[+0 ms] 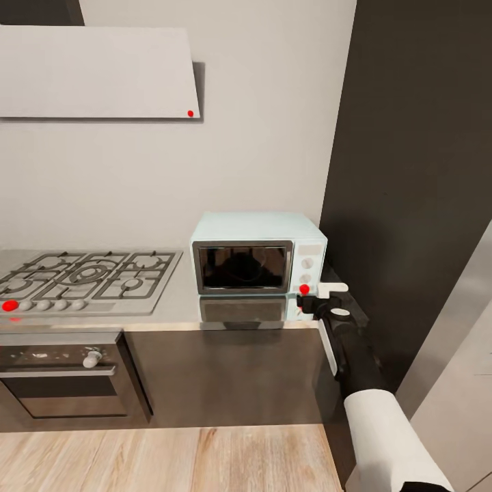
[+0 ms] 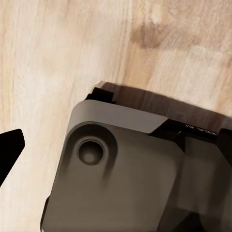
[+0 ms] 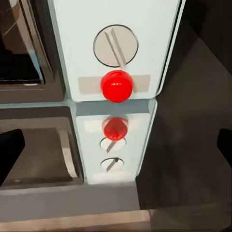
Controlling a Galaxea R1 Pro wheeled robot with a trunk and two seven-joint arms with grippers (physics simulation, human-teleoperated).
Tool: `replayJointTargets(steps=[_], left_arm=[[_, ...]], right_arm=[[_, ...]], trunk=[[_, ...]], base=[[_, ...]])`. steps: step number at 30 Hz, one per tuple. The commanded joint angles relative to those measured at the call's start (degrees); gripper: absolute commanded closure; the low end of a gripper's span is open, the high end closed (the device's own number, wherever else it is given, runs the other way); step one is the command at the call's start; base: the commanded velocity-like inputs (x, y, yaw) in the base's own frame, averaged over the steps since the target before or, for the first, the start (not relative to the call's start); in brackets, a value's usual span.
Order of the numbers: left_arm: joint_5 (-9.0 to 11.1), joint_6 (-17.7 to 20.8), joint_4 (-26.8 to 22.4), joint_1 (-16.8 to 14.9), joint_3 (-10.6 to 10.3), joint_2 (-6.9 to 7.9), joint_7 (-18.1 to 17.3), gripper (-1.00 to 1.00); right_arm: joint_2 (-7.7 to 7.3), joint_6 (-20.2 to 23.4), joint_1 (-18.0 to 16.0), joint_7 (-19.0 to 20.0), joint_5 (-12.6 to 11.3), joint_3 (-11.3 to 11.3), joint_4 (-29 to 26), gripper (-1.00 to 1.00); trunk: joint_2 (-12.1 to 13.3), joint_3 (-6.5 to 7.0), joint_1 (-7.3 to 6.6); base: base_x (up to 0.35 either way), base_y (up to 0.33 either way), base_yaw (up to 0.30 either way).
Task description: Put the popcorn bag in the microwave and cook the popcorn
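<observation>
The right gripper (image 1: 326,295) has its fingers spread apart and empty, poised just in front of the red round button (image 3: 116,85) low on the control panel of the microwave (image 1: 257,251). The microwave sits at the right end of the countertop (image 1: 179,301), door shut. Whether the popcorn bag lies inside cannot be told through the dark glass. The step in hand appears to be starting the heating; next, a short straight push onto the button. The left gripper's state cannot be told.
</observation>
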Motion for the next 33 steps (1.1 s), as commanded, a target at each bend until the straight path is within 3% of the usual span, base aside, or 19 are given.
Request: replayJointTargets(steps=[1, 16, 30, 33], left_arm=[[0.45, -0.16, 0.02, -0.03, -0.49, -0.06, 0.18, -1.0], [0.49, -0.16, 0.01, -0.03, -0.52, 0.03, 0.17, -1.0], [0.62, -0.16, 0.02, -0.03, -0.48, 0.03, 0.17, -1.0], [0.62, -0.16, 0.02, -0.03, -0.51, 0.03, 0.17, -1.0]], right_arm=[[-0.01, 0.29, 0.0, -0.07, 0.21, -0.08, -0.06, -1.0], [-0.25, -1.22, 0.15, -0.12, -0.05, -0.31, 3.35, -1.0], [-0.43, -1.23, 0.15, 0.49, 0.2, -0.35, 5.33, -1.0], [-1.29, -1.17, 0.15, 0.57, 0.42, -0.34, 5.34, -1.0]], trunk=[[-0.04, -0.07, 0.0], [-0.04, -0.07, 0.0], [-0.04, -0.07, 0.0], [-0.04, -0.07, 0.0]], base=[[0.0, 0.0, 0.0], [0.136, 0.0, 0.0], [0.012, 0.0, 0.0], [0.0, 0.0, 0.0]])
